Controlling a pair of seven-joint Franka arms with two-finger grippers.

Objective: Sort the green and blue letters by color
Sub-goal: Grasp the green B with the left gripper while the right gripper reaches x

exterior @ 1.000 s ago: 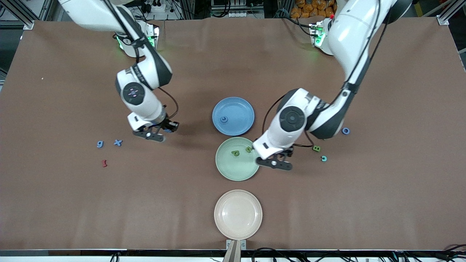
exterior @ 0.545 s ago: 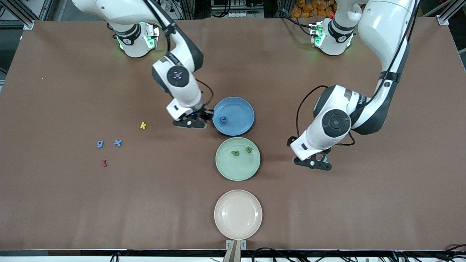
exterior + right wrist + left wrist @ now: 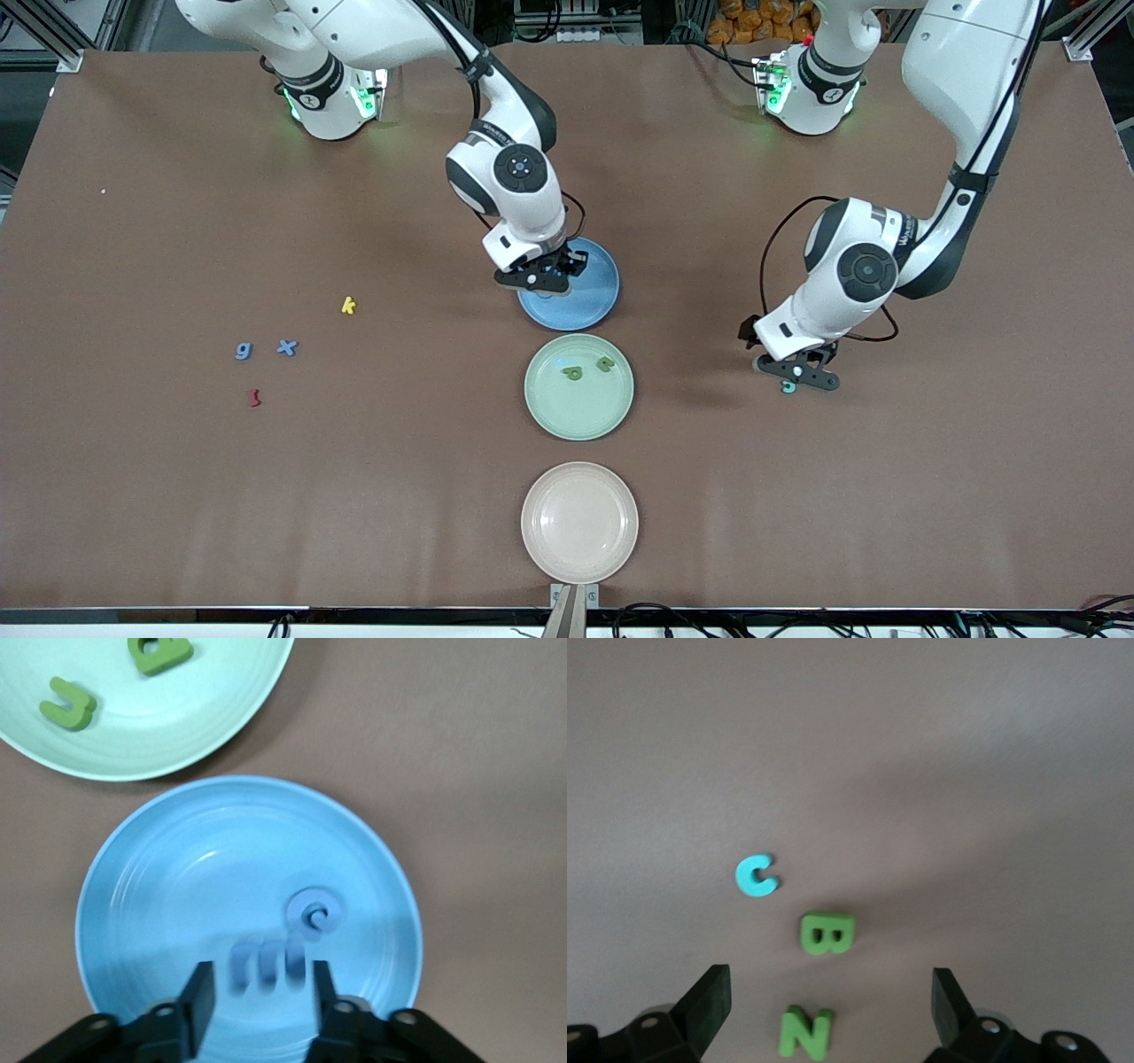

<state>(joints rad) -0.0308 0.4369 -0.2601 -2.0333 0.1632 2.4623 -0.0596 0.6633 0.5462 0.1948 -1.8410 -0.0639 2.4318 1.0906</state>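
Observation:
My right gripper [image 3: 537, 280] hangs over the blue plate [image 3: 586, 303], open. In the right wrist view a blurred blue m [image 3: 267, 964] shows between its fingers [image 3: 200, 990], free of both, beside a blue curled letter [image 3: 311, 910] in the blue plate [image 3: 168, 904]. My left gripper [image 3: 797, 379] is open and empty, low over the table toward the left arm's end. Below my left gripper [image 3: 829, 990] lie a green N [image 3: 804, 1033], a green B [image 3: 827, 933] and a cyan c [image 3: 756, 875]. Two green letters [image 3: 573, 373] lie in the green plate [image 3: 576, 416]. A blue g [image 3: 244, 352] and a blue x [image 3: 286, 347] lie toward the right arm's end.
A yellow k [image 3: 348, 305] and a dark red letter [image 3: 254, 397] lie near the g and x. A beige plate [image 3: 579, 522] stands nearest the front camera, in line with the other two plates. The green plate [image 3: 221, 718] also shows in the right wrist view.
My right gripper moved from over the yellow k to over the blue plate. My left gripper moved from the green plate's edge to over the c, B and N.

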